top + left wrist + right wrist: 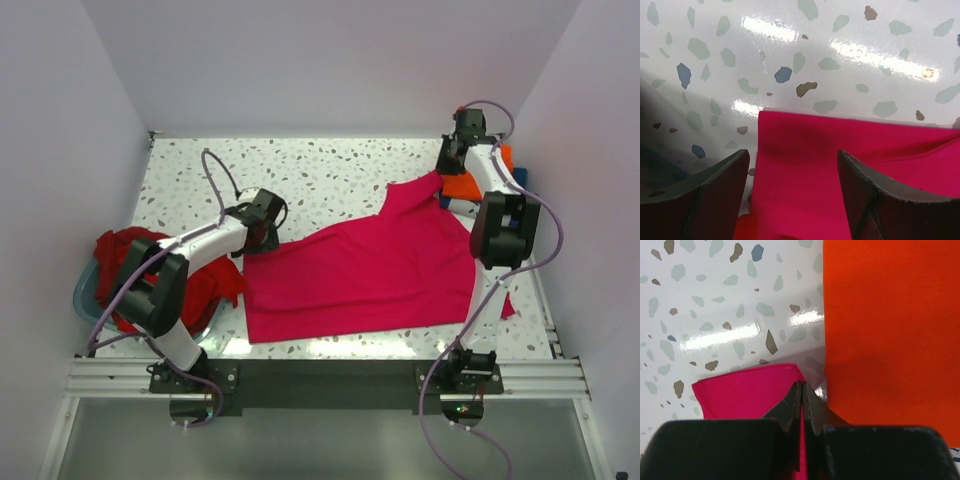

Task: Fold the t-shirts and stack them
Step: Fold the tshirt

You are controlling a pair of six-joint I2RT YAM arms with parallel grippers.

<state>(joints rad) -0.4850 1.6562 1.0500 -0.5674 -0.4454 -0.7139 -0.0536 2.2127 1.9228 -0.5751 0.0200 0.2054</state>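
Note:
A magenta-pink t-shirt [370,270] lies spread flat mid-table. My left gripper [264,236] is open over its far left corner; in the left wrist view the cloth [840,165] lies between the two fingers [715,195], and the gripper [792,167] holds nothing. My right gripper [441,176] is shut on the shirt's far right corner, which rises to it; the right wrist view shows the gripper [803,390] pinching the pink cloth [745,390]. A folded orange t-shirt [470,185] [890,330] lies right beside it, on a navy one [524,181].
Dark red t-shirts [135,260] are heaped in a pale blue plastic tub [84,292] at the near left and spill over its side. White walls enclose the speckled table [330,170]. A metal rail [320,375] runs along the near edge.

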